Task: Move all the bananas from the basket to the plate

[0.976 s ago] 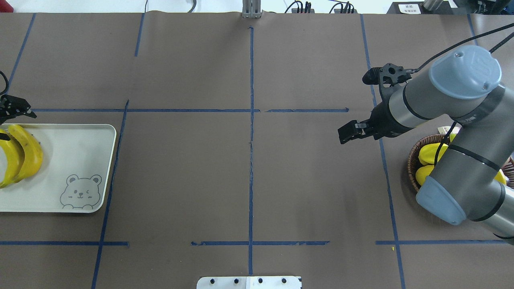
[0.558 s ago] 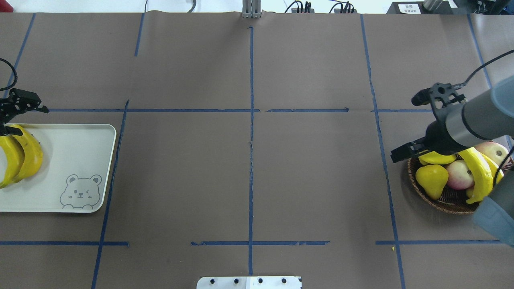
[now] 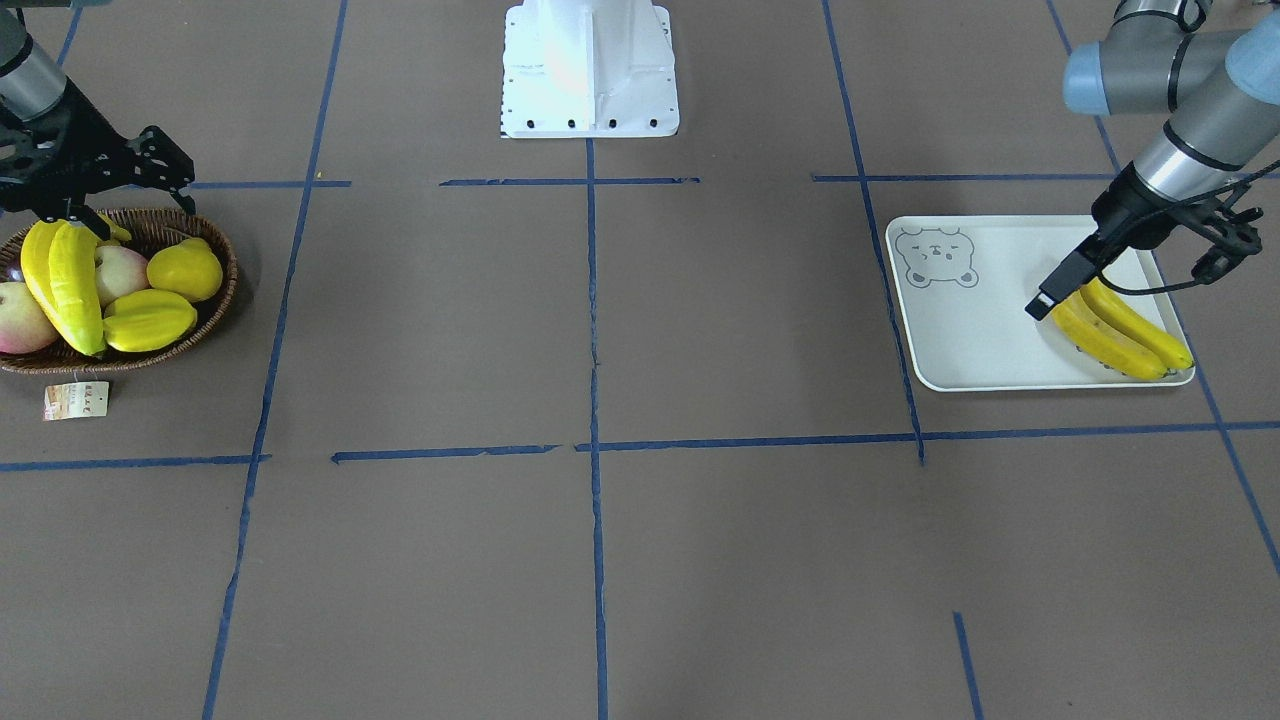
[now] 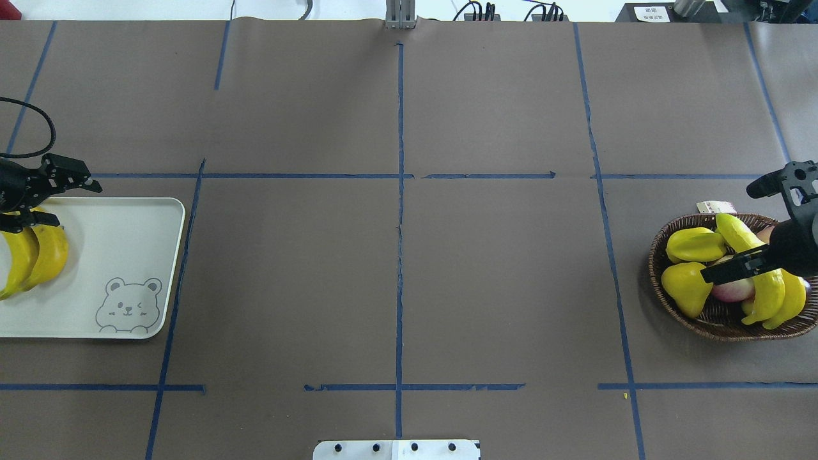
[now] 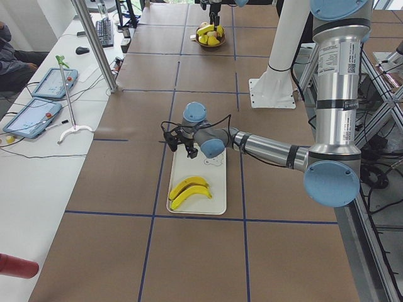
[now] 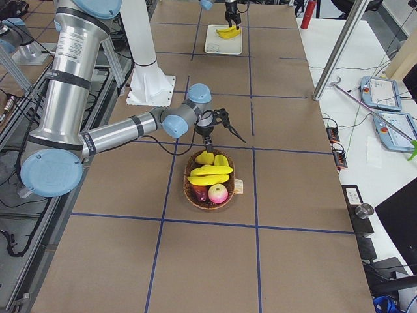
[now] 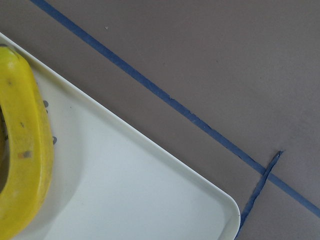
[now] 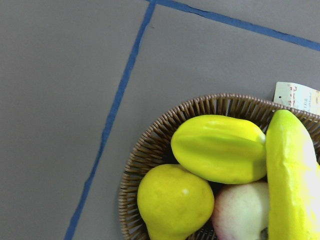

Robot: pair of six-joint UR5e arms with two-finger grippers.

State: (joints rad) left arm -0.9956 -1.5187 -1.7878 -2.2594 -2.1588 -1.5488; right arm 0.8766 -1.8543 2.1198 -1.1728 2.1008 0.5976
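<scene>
Two bananas lie side by side on the plate at the left end of the tabletop. The left end effector hangs over one end of the pair, jaws apart. Two more bananas rest in the basket among other fruit, beneath the right end effector, likewise spread open.

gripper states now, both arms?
Left gripper: open, empty, over the plate.
Right gripper: open, empty, above the basket.
</scene>
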